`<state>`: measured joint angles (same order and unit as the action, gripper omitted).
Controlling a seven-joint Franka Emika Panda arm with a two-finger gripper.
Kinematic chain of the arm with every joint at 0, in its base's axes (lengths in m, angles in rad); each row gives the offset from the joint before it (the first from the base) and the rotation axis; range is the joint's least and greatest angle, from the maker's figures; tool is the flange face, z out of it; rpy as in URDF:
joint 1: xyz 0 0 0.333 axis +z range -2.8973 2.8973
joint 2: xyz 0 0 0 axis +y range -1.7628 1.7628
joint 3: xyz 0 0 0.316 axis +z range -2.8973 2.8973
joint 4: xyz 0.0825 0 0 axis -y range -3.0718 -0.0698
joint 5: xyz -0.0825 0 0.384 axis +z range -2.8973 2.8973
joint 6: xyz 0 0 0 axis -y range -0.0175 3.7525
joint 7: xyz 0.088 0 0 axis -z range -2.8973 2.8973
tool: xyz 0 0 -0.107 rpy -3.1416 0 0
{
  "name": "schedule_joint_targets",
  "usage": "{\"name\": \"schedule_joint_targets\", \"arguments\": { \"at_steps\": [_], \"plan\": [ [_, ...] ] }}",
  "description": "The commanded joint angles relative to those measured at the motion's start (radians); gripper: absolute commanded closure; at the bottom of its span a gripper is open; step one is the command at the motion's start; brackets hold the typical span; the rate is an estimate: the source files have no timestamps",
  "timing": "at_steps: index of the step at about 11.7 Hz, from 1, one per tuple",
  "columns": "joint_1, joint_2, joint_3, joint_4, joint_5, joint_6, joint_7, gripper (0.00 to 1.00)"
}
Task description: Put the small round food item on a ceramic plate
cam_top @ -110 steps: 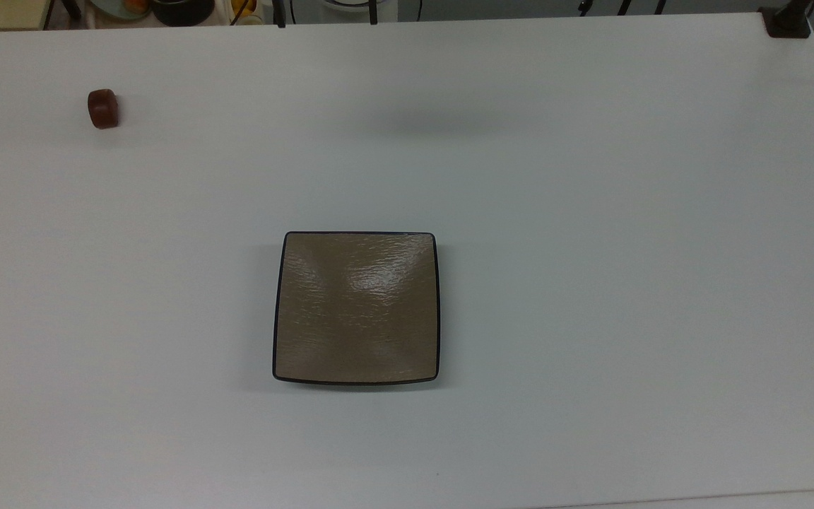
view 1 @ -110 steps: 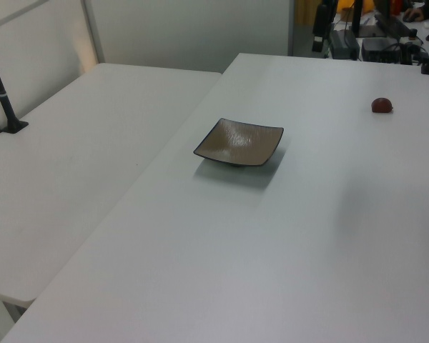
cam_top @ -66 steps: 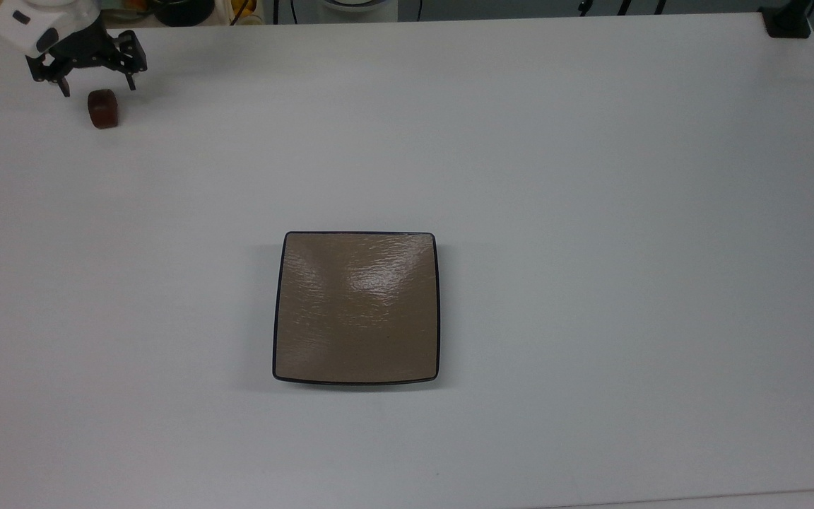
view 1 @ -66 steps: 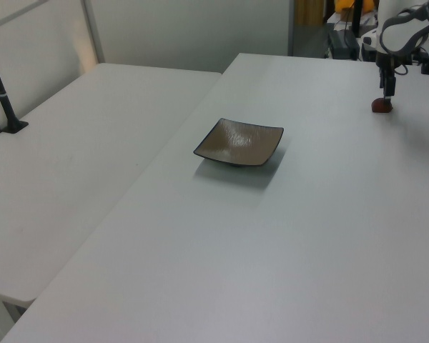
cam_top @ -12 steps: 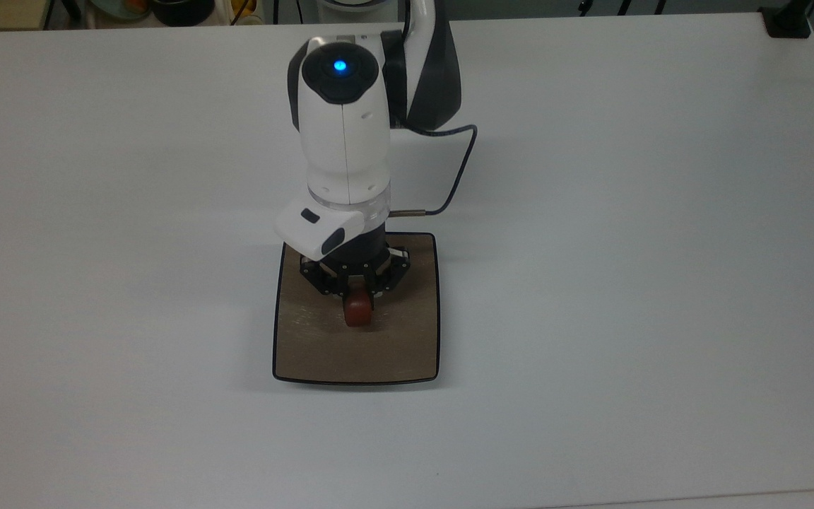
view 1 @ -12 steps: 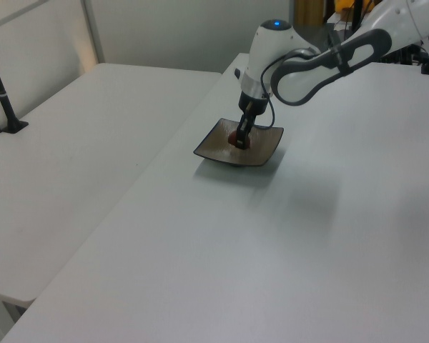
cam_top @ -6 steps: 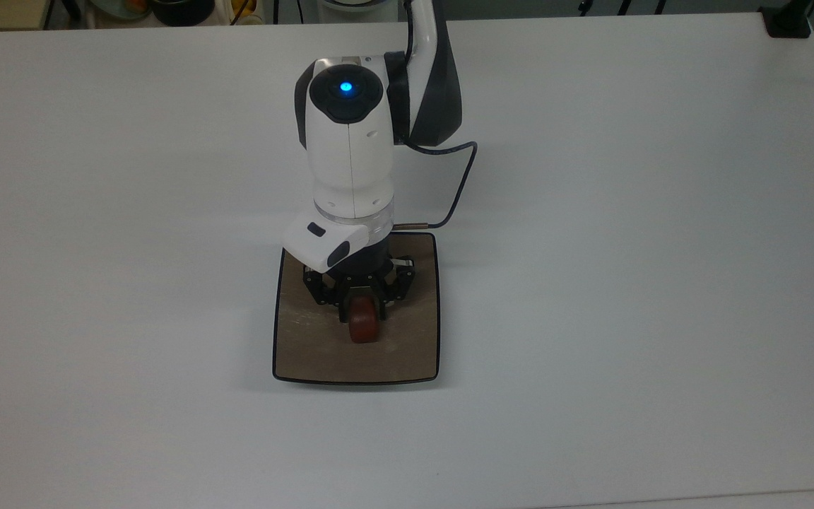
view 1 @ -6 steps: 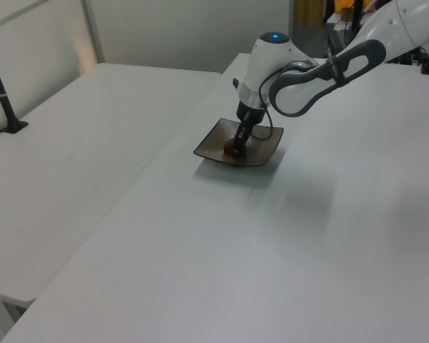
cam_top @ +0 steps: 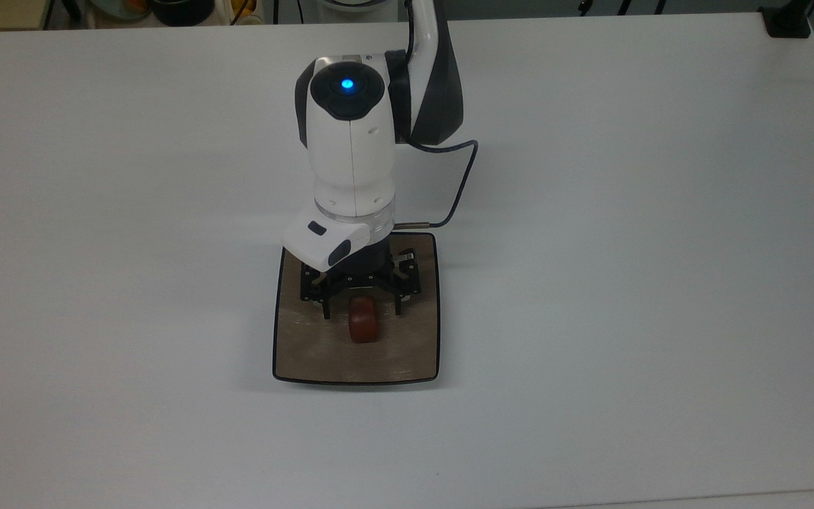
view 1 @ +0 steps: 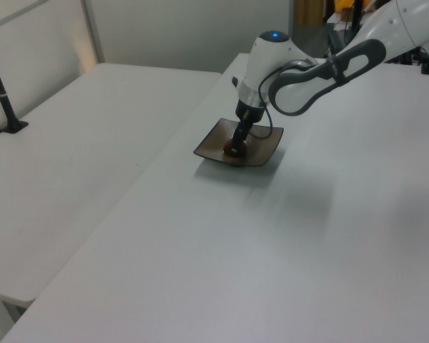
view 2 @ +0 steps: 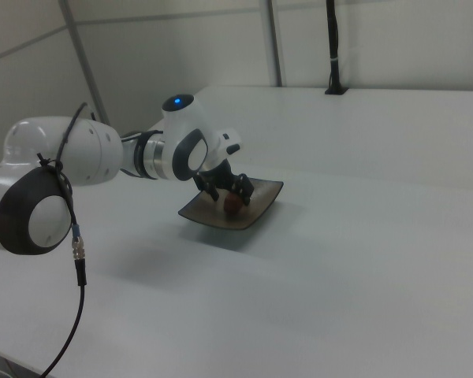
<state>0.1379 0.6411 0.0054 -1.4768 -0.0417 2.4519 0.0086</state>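
The small round food item (cam_top: 363, 328), a glossy reddish-brown lump, rests on the ceramic plate (cam_top: 308, 357), a square tan-brown dish with a dark rim near the table's middle. My gripper (cam_top: 362, 312) stands directly over it and is open, with one black finger on each side of the lump and a gap to both. In the left view the food item (view 1: 230, 150) sits under the gripper (view 1: 235, 146) on the plate (view 1: 266, 143). The right view shows the gripper (view 2: 226, 196) spread around the food item (view 2: 232, 204) on the plate (view 2: 264, 194).
The white arm (cam_top: 350, 141) reaches in from the top view's upper edge, trailing a black cable (cam_top: 462, 180). A black clamp (cam_top: 787, 21) is at the table's far right corner. A second white table (view 1: 71, 157) with a black post (view 1: 1, 93) adjoins on the left view's left.
The fingers have spread apart and let go of the food item, which now lies on the plate. Before that, the gripper carried it down toward the plate's middle.
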Motion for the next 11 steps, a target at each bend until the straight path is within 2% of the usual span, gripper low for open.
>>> {"name": "schedule_joint_targets", "arguments": {
  "at_steps": [1, 4, 9, 11],
  "plan": [
    [0.012, -0.141, -0.009, -0.06, -0.014, -0.043, 0.019, 0.0],
    [0.002, -0.352, -0.013, -0.063, -0.012, -0.401, 0.019, 0.0],
    [0.003, -0.634, -0.041, -0.069, 0.005, -0.788, 0.019, 0.0],
    [0.018, -0.704, -0.041, -0.079, 0.012, -0.943, 0.024, 0.0]
  ]
}}
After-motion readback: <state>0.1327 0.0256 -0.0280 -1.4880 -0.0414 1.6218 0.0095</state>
